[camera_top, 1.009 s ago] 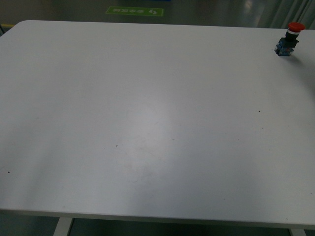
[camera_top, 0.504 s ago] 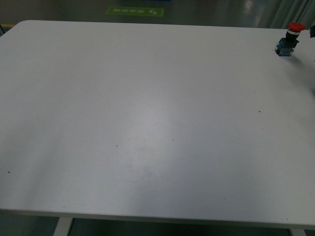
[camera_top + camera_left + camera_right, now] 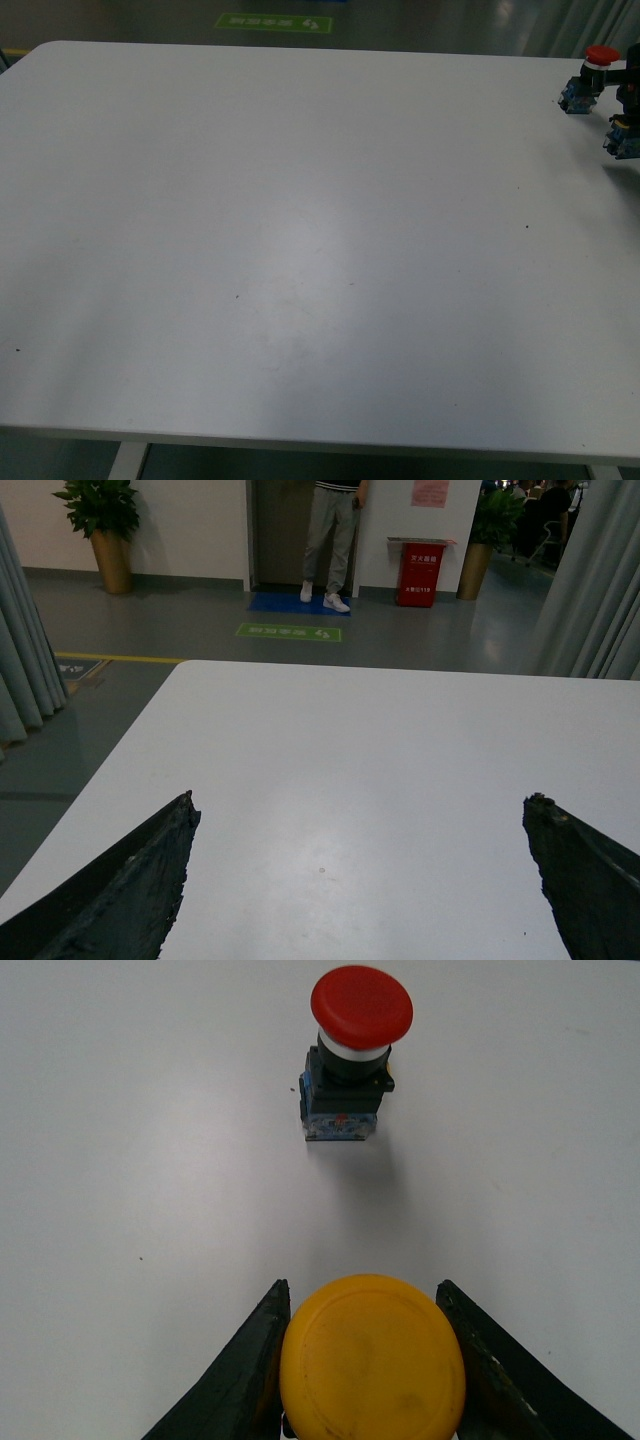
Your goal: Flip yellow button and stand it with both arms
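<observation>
Red-capped button upright, far right on white table; green floor sign beyond far edge.

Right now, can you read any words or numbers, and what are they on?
Green floor sign: white marks, too blurred to read.
Red box: white label, too small to read.
Pink wall notice: unreadable.
Red button and yellow button: no text shows.
</observation>
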Tool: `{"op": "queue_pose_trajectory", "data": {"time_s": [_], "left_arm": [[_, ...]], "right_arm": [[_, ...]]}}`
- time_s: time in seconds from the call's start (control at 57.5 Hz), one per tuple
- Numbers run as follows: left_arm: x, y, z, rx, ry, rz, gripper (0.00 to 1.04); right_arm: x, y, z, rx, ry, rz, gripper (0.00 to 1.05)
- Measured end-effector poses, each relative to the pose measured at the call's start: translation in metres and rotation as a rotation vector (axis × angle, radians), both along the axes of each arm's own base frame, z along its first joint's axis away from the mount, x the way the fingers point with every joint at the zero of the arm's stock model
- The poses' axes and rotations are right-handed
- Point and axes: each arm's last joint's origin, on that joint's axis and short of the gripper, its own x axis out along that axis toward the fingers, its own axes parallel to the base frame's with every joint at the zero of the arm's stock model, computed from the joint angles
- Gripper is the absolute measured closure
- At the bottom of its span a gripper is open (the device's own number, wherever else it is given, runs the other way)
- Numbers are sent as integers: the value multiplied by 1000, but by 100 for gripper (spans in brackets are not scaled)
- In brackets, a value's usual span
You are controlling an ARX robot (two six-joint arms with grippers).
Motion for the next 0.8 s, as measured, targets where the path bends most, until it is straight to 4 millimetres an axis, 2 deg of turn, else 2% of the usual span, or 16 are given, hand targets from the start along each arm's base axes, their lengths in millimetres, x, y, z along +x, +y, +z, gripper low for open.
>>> {"op": "queue_pose_trajectory", "data": {"time_s": [0.313, 0.8], "left_arm": [[0, 0, 0, 0, 0, 0, 7], [0, 0, 0, 0, 0, 0, 7]], "right_arm": [[2, 0, -12, 14, 24, -7, 68], [3, -1, -11, 13, 13, -9, 68]]}}
